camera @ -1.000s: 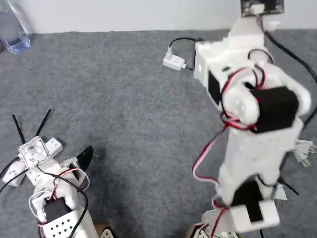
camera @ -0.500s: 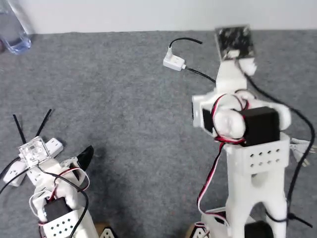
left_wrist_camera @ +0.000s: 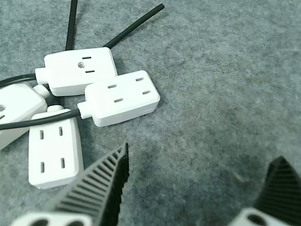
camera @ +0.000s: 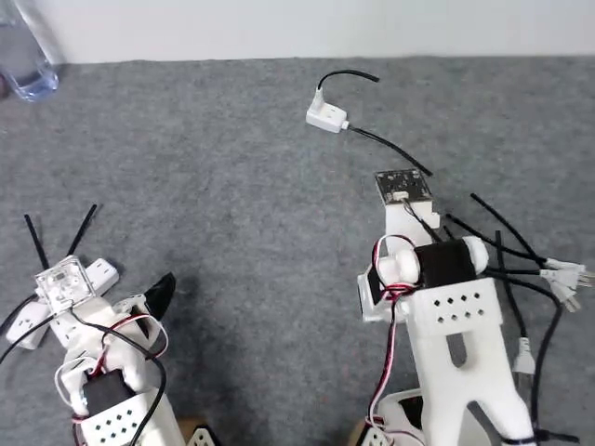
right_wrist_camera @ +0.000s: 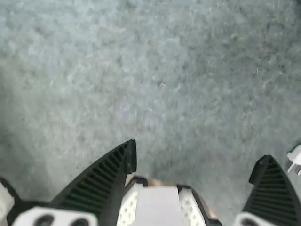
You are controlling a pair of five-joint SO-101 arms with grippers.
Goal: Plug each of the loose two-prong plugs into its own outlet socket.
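Right arm [camera: 446,307] has pulled back from its long stretch toward 12 o'clock and now sits folded near its base at 5 o'clock in the high view. Left arm [camera: 107,381] hasn't budged, low at 7 o'clock. My right hand [right_wrist_camera: 197,157] is spread wide with nothing in it, over bare grey worktop [right_wrist_camera: 155,70]. A white plug [right_wrist_camera: 295,160] just peeks in at the edge of its wrist view. My left hand [left_wrist_camera: 195,181] is also wide open and empty, hanging over the outlet sockets [left_wrist_camera: 122,97]. These are four white blocks lying flat and packed close, some touching, with black cords running off them. In the high view that cluster sits at 8 o'clock, partly under the left arm. The loose two-prong plugs [camera: 565,276] lie at 3 to 4 o'clock, just beside the right arm, black cords fanning back toward it. One more plug lies nearer 4 o'clock, by the arm's base. A small white socket [camera: 325,116] lies alone at 12 o'clock, well apart from both hands, with a black cord leaving it on two sides. Can't tell whether a plug is fully seated in it. Clear bottle [camera: 23,56] in the 10 o'clock corner.
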